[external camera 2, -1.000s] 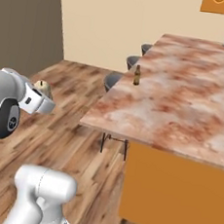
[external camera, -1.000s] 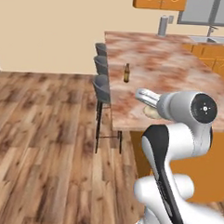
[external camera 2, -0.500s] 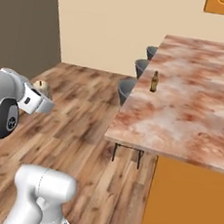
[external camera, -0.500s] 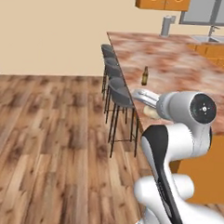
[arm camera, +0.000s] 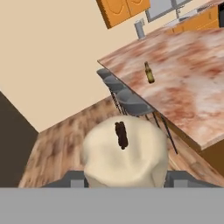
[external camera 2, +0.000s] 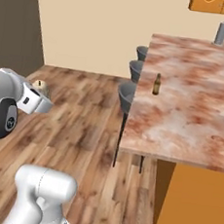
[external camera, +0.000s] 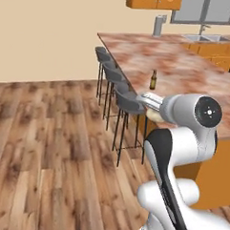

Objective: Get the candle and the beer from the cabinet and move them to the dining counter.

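Beer: standing on the table, well ahead of the pincer.
Pincer: pinching the candle.
Remaining: candle placement.

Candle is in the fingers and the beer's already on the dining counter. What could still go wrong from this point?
1. The candle is lumpy and round-topped, so the gripper may have a poor hold; it could slip over the wood floor before reaching the dining counter.
2. Grey stools line the counter's near edge; a low approach might clip them.
3. The beer stands upright near that edge; a placement close by could topple it.
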Available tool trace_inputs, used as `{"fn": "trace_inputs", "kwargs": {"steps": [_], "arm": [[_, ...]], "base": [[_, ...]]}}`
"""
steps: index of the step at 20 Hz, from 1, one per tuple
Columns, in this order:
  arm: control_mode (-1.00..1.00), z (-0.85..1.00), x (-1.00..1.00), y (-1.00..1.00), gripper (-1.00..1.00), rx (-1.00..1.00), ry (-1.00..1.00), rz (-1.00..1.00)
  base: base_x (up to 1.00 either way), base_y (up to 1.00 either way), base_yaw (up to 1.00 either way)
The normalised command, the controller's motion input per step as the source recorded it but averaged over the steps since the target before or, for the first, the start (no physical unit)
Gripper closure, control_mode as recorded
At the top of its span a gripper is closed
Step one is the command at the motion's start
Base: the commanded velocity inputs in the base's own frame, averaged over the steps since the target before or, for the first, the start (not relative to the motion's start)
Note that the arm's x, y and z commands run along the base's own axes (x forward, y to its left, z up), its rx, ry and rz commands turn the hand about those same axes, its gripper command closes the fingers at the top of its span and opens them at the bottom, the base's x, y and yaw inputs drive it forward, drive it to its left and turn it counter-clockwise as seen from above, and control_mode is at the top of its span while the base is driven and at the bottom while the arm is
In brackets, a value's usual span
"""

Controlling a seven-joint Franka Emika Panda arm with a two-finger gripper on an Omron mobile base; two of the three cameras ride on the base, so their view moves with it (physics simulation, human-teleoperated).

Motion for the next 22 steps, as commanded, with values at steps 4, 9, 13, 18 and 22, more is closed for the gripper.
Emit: {"fn": "trace_inputs", "kwargs": {"steps": [4,9,13,18,22], "arm": [[1.00,0.00,0.00,0.00,1.00,0.00,0.00,0.00],[1.00,0.00,0.00,0.00,1.00,0.00,0.00,0.00],[1.00,0.00,0.00,0.00,1.00,0.00,0.00,0.00],[1.00,0.00,0.00,0.00,1.00,0.00,0.00,0.00],[1.00,0.00,0.00,0.00,1.00,0.00,0.00,0.00]], "base": [[0.45,0.55,-0.32],[0.45,0.54,-0.33],[0.47,0.48,-0.40],[0.48,0.43,-0.46],[0.46,0.43,-0.46]]}}
